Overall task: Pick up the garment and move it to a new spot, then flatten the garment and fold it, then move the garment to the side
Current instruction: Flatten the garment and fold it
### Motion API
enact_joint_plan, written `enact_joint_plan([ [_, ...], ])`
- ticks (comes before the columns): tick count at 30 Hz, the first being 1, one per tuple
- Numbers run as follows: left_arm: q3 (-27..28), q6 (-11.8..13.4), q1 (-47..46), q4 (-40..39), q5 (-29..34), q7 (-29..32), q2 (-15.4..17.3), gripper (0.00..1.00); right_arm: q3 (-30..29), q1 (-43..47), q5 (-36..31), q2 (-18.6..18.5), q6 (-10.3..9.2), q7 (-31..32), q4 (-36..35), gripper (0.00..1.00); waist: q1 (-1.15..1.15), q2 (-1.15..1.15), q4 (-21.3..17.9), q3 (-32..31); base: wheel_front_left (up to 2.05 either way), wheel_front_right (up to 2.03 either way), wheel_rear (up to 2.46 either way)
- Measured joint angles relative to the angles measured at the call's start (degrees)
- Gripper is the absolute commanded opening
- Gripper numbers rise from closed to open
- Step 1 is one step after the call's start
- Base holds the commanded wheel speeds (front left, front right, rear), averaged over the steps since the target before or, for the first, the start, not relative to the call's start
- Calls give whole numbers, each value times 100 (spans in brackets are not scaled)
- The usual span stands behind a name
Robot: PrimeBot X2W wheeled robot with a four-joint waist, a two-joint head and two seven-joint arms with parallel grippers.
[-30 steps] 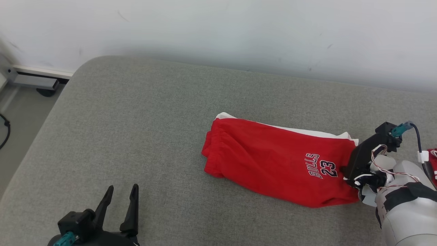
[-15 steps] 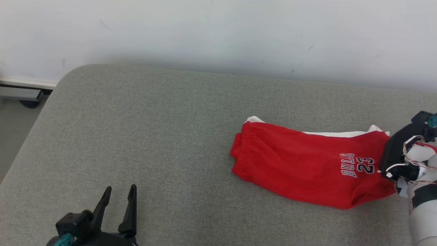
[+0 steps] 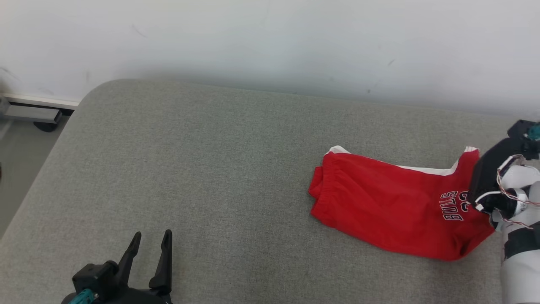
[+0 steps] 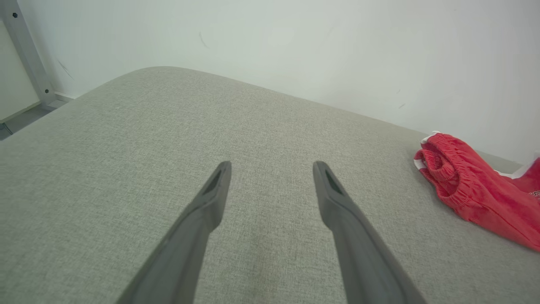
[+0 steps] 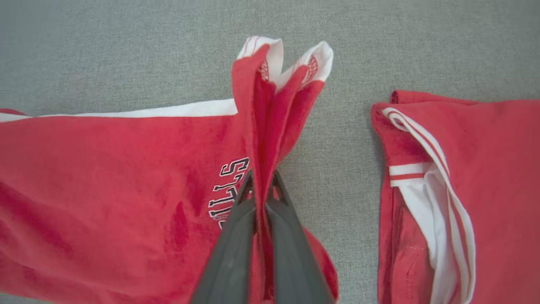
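Fingers of the right gripper (image 5: 261,180) are clamped on the lifted hem of the folded red Bulls shorts (image 3: 392,211), which lie at the right of the grey cushion (image 3: 190,169); the hold looks suited to sliding them aside. Left gripper (image 3: 152,233) rests near-left, fingers spread and empty.

Garment (image 3: 392,215): red cloth, soft, faint fuzzy nap, matt; white cloth trim along one edge; dark lettering printed flat.
Cushion (image 3: 211,169): grey woven fabric, coarse visible weave, matt.
Wall (image 3: 270,38): white, smooth, matt, a few scuff marks.
Left gripper (image 3: 152,233): dark plastic, matt, smooth.
Right gripper (image 5: 262,177): same dark grey matt plastic on the fingers.
Right forearm (image 3: 521,278): pale hard shell, smooth, slight sheen.
Second garment (image 5: 498,147): red cloth, matt; white trim with thin red stripes.
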Motion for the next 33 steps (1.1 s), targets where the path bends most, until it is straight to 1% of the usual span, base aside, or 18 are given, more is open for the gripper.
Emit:
enact_joint_plan([
  [5, -11, -22, -5, 15, -15, 0, -32, 100, 606, 121, 379, 52, 0, 203, -258, 0, 0, 0, 73, -29, 0, 0, 0],
  [11, -13, -27, -8, 36, -16, 0, -54, 100, 1657, 210, 1252, 68, 0, 293, -265, 0, 0, 0, 185, -66, 0, 0, 0],
  [17, -20, -32, -8, 51, -16, 0, -60, 100, 2353, 219, 1857, 66, -1, 271, -277, 0, 0, 0, 293, -100, 0, 0, 0],
  [22, -54, -74, -10, 89, -16, 0, -67, 100, 2697, 202, 2159, 67, -1, 140, -64, 0, 0, 0, 400, -125, 0, 0, 0],
  [33, -153, -123, -25, 177, -15, 0, -94, 100, 2926, -213, 2461, 65, -1, -470, 910, 0, 0, 0, 681, -177, 0, 0, 0],
])
